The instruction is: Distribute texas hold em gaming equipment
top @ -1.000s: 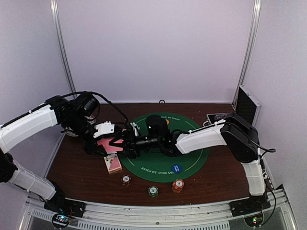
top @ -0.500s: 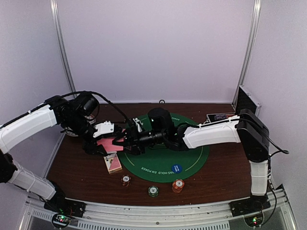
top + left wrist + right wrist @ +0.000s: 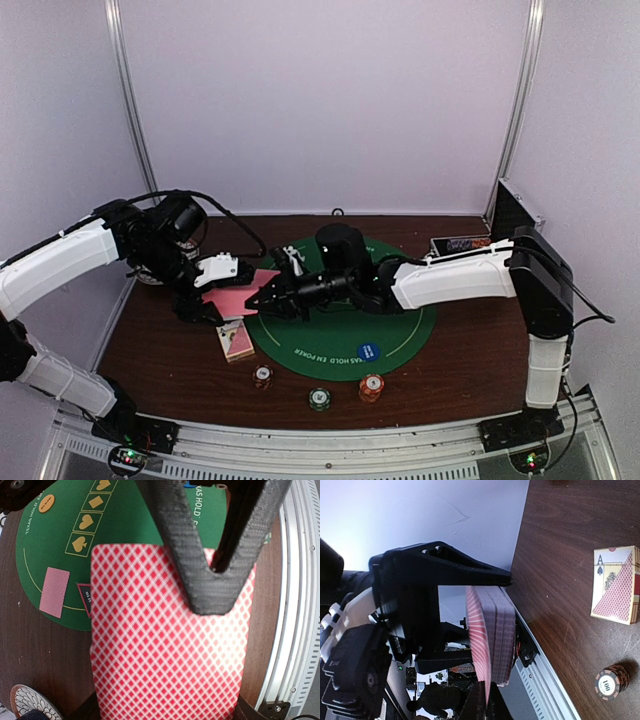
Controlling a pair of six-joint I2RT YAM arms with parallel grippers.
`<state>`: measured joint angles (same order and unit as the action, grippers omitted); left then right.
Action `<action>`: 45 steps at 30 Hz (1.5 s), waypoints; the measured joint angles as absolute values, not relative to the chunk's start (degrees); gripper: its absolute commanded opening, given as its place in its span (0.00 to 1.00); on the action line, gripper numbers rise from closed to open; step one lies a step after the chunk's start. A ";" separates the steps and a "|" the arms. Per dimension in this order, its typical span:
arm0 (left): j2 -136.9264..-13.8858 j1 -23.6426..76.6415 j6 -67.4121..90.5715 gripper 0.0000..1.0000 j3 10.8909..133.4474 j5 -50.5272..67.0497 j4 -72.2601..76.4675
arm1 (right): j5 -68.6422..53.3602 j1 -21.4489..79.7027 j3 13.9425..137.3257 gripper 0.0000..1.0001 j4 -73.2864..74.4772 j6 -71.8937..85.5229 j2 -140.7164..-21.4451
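**Two robot arms meet over a deck of cards, with the dealing barely begun**

At the left of a dark brown wooden table (image 3: 160, 350), the left pincer (image 3: 215, 300) is clamped on a deck of pink-backed playing cards (image 3: 232, 300). It holds the deck in the air just beside the left edge of a big round green felt mat (image 3: 400, 330). The right pincer (image 3: 262, 302) has its fingers pressed together at the deck's right edge. It seems to pinch the top card (image 3: 150, 645) alone, though the exact hold is hard to make out.

The task looks to be at an early stage. A single pink-backed card (image 3: 54, 591) lies face down on the mat. Three small striped stacks sit on the table along the mat's near edge: a white-and-red chip stack (image 3: 263, 376), a green chip stack (image 3: 319, 398) and an orange chip stack (image 3: 371, 386). Nearly the whole deck is left to deal, and the chips probably need sharing out.

The left arm comes in from the left with its elbow raised and bent and its wrist turned down to the deck. The right arm rises from its base at the near right, and its long forearm reaches leftward, low across the mat.
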<state>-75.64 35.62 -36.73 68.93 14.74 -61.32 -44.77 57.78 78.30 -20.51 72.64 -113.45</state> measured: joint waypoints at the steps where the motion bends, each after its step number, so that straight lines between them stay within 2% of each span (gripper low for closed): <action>1: -75.64 35.62 -36.71 0.00 68.93 14.74 -61.30 | -44.75 57.76 78.17 0.01 -20.82 72.99 -113.14; 11: -75.61 35.62 -36.73 0.00 68.93 14.59 -59.72 | -46.28 54.50 76.05 0.00 -17.96 71.83 -109.10; 23: -75.61 35.62 -36.73 0.00 68.93 14.33 -60.03 | -48.80 35.20 79.22 0.00 -3.27 60.42 -107.63; 32: -75.61 35.62 -36.73 0.00 68.93 14.35 -60.07 | -47.66 24.38 97.23 0.00 10.72 50.28 -123.20; 43: -75.64 35.62 -36.71 0.00 68.93 14.37 -60.05 | -44.95 22.79 115.04 0.00 19.88 47.66 -140.38; 45: -75.64 35.62 -36.71 0.00 68.93 14.35 -60.05 | -44.88 22.85 117.16 0.04 20.23 47.92 -141.99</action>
